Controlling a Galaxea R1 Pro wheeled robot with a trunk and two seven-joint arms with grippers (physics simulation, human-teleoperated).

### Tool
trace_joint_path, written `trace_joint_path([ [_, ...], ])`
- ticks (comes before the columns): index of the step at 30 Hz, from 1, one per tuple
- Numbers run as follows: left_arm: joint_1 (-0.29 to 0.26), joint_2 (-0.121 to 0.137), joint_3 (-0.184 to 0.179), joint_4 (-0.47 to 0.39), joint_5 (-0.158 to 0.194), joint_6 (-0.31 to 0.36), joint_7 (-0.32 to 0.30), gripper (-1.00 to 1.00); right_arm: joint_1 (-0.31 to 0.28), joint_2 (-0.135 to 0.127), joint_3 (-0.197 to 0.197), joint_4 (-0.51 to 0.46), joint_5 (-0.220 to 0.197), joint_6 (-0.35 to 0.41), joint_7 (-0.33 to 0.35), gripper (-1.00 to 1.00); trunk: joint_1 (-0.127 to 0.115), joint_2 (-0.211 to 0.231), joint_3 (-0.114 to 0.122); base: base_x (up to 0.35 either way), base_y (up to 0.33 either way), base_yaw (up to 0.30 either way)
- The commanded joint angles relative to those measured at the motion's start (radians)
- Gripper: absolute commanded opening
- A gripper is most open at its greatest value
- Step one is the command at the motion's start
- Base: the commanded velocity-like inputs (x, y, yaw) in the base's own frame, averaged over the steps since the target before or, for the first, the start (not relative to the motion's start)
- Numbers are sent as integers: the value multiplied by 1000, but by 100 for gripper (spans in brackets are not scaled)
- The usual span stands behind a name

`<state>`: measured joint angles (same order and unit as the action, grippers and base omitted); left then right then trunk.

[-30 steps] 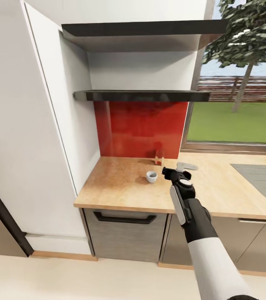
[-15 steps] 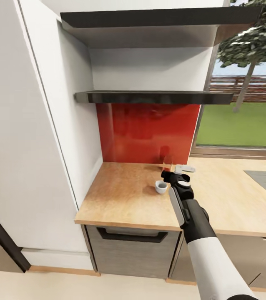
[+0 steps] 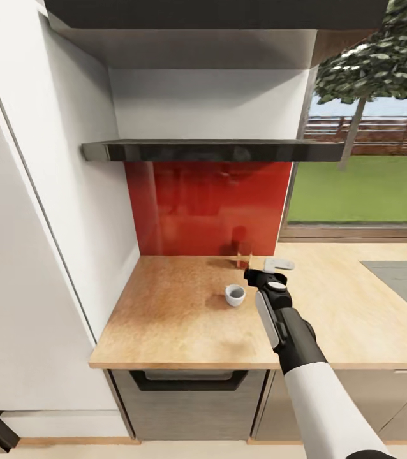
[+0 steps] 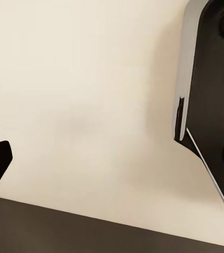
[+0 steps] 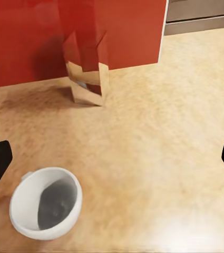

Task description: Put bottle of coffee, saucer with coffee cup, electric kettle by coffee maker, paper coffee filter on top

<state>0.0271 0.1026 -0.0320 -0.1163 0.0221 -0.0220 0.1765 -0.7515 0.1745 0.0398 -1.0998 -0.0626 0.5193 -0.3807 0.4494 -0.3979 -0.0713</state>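
Head view: right gripper (image 3: 262, 276) hangs over the kitchen countertop (image 3: 178, 319), with the coffee cup (image 3: 234, 294) just to its left, not touching. No readable writing or labels anywhere.

Left wrist view: just pale floor, can't tell that gripper's state.

Right wrist view: fingers spread wide, nothing held; cup (image 5: 46, 210) sits upright near one fingertip.

Head camera high and wide; right wrist camera low and close.
The head view looks forward and down over the countertop (image 3: 178, 319) toward the red backsplash (image 3: 203, 204); the right wrist view shares the coffee cup (image 5: 46, 210) (image 3: 234, 294); the left wrist view faces a pale surface.
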Motion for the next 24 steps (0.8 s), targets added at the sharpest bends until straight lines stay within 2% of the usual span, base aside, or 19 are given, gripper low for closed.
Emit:
trace_joint_path([
  [1, 0, 0, -3, -2, 2, -1, 3, 100, -1, 0, 3, 8, -6, 4, -8, 100, 1, -2, -2, 4, 0, -8],
  [9, 0, 1, -3, 17, 2, -1, 3, 100, -1, 0, 4, 55, -8, 4, -6, 100, 1, -2, -2, 150, 34, -2],
  [19, 0, -1, -5, 28, 2, -2, 2, 100, -1, 0, 2, 87, -8, 4, -5, 100, 1, -2, -2, 33, 5, 0],
  [24, 0, -2, -5, 31, 2, -2, 2, 100, -1, 0, 2, 114, -8, 3, -4, 100, 1, -2, -2, 222, 0, 0],
])
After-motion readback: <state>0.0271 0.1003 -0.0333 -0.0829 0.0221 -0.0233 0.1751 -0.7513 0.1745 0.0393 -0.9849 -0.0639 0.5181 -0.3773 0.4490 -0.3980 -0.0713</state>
